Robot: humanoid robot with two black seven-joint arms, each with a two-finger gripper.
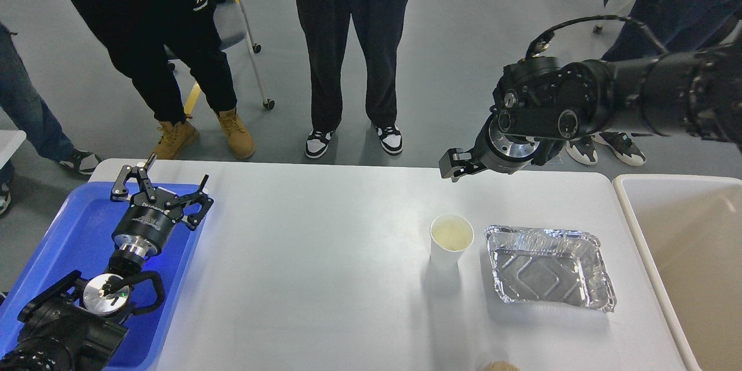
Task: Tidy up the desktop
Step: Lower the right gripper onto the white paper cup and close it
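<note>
The white desktop (319, 261) carries a white paper cup (451, 240) with pale liquid in it, standing upright right of centre. An empty crinkled foil tray (548, 266) lies just right of the cup, nearly touching it. My left gripper (164, 184) is open and empty, hovering over the far right corner of the blue tray (69, 232). My right gripper (455, 164) hangs above the desktop's far edge, behind the cup and apart from it. It is seen from the side, so its fingers cannot be told apart.
A beige bin (690, 255) stands off the desktop's right edge. The blue tray sits at the left end. Several people stand on the floor beyond the far edge. A small tan thing (499, 366) peeks in at the near edge.
</note>
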